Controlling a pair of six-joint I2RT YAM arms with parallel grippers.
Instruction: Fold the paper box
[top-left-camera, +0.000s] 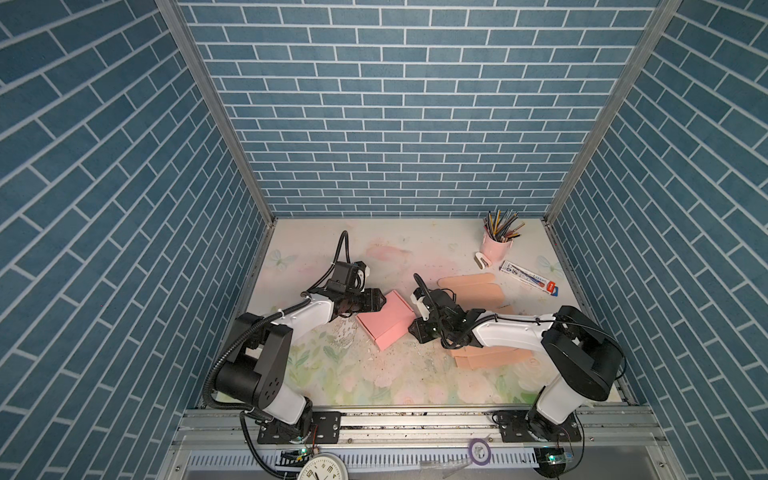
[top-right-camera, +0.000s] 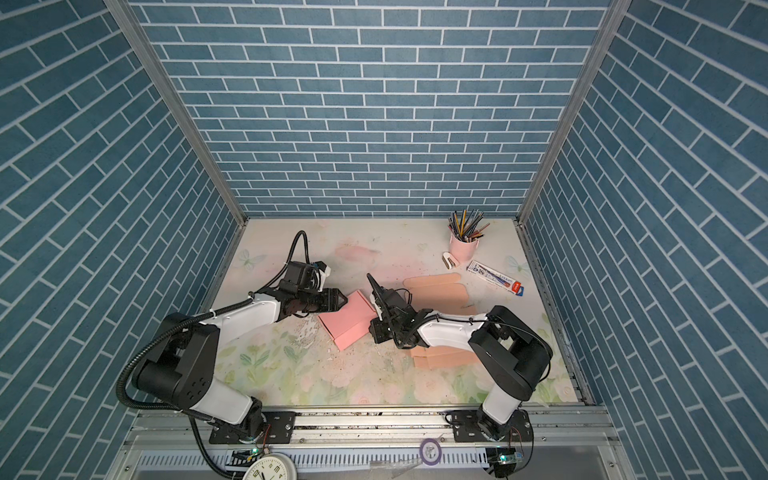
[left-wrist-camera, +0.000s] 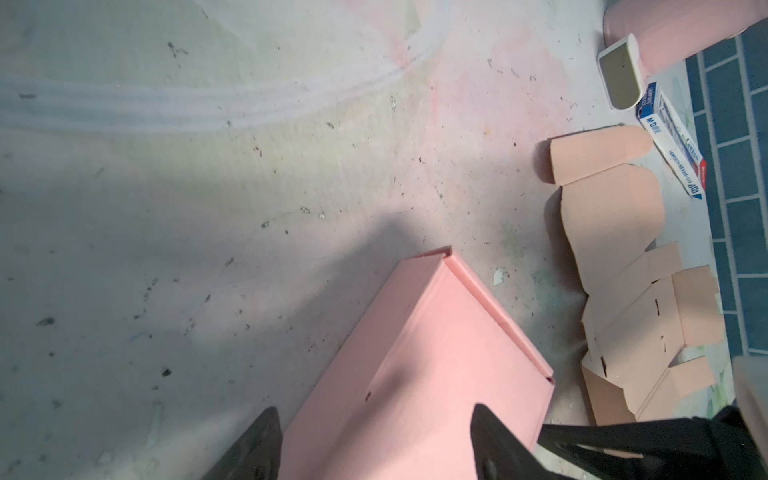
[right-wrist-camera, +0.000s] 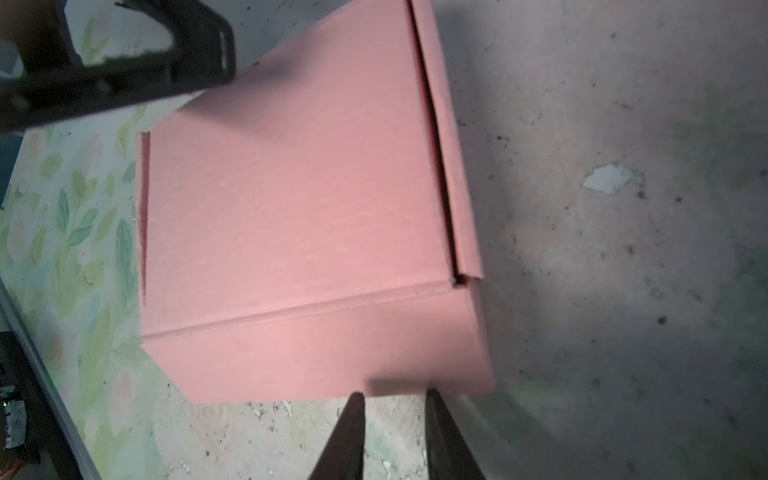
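Paper box (top-left-camera: 385, 320) sitting closed on counter (top-left-camera: 374, 382), well apart from pencil cup (top-left-camera: 494, 247). You're holding left end effector (top-left-camera: 379, 300) spread wide over box edge on side away from cup, gripping nothing. Right end effector (right-wrist-camera: 392, 401) hanging just beside box's cup-side corner, jaws nearly together, empty. Looking like final step: seating lid. Next move probably calling for light downward press along gaping side seam, without crushing walls.
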